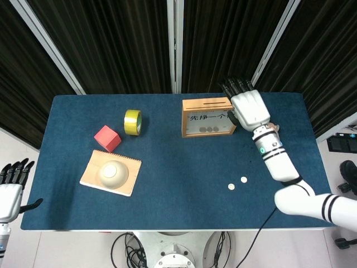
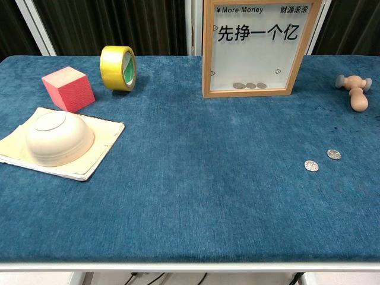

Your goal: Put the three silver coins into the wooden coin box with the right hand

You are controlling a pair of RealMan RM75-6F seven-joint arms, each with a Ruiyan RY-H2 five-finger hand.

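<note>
A blue cloth-covered table (image 1: 178,167) stands before black curtains (image 1: 111,44), carrying from left to right an upturned bowl (image 2: 58,138) on a notepad (image 2: 101,148), a red block (image 2: 67,88), a yellow tape roll (image 2: 119,67), the wooden coin box (image 2: 256,47), two loose silver coins (image 2: 322,160) and a small wooden mallet (image 2: 354,90). The left hand (image 1: 10,187) hangs off the table's left edge, fingers apart and empty, while the right hand (image 1: 249,106) hovers just beside the box's right end, back toward the head camera, fingers extended and apart, holding nothing visible. Three coins (image 2: 250,85) lie in a row along the bottom of the box, behind its clear front.
</note>
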